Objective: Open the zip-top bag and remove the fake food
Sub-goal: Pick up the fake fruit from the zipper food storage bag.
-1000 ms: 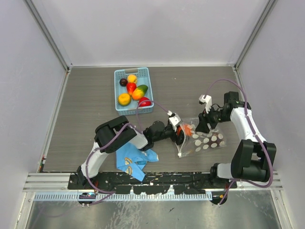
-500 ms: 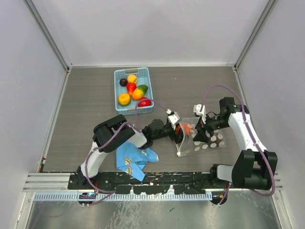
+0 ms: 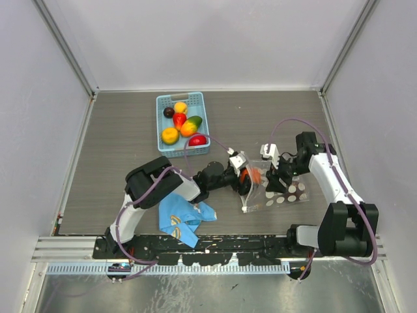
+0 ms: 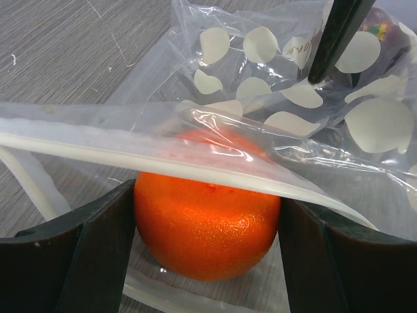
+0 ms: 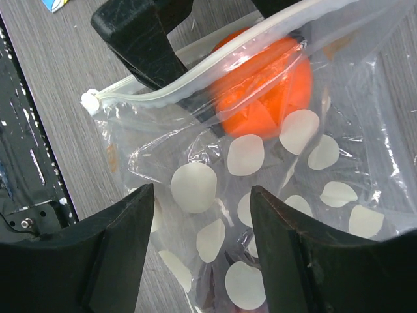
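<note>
So the grey wood-grain table (image 3: 117, 130) has a light blue basket (image 3: 158, 124) at about 11 o'clock from its middle, with a pile of fake food (image 3: 181, 124) in it: yellow, red, orange, green and a dark one. A blue print cloth (image 3: 179, 218) lies crumpled at 7 o'clock, near the left arm's base. The zip-top bag (image 3: 277, 192) lies flat at roughly 4 o'clock between the two arms, with its mouth facing 9 o'clock. The right gripper (image 3: 277, 179) hangs over the dotted part of the bag with its fingers spread wide. The left gripper (image 3: 244, 177) is at the bag's mouth, pinching an orange fruit (image 4: 207, 222) from both sides. The white zip strip crosses over the top of that fruit.
</note>
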`<action>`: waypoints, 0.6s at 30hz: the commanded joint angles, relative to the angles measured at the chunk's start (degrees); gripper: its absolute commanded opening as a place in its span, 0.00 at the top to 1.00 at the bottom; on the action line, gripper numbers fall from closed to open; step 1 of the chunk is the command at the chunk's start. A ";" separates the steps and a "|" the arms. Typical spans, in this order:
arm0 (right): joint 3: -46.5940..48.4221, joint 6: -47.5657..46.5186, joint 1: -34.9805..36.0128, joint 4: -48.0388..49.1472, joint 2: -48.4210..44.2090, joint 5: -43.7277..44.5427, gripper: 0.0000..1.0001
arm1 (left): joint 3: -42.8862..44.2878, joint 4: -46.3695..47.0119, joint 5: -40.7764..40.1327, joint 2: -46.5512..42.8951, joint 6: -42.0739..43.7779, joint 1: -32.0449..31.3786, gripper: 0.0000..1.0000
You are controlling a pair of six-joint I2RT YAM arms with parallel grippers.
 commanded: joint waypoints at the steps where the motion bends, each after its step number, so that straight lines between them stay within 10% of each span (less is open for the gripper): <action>1: 0.22 2.18 1.58 1.34 1.58 2.63 0.39 | -0.09 2.35 -0.16 -3.49 -0.94 0.33 0.99; 10: 1.37 4.01 1.89 1.79 2.61 3.95 0.89 | -1.93 2.24 -0.52 -4.98 -2.97 1.04 1.00; 18: 1.48 4.17 1.89 2.11 2.01 3.74 0.99 | -5.02 3.00 0.28 -8.05 -5.48 1.52 1.00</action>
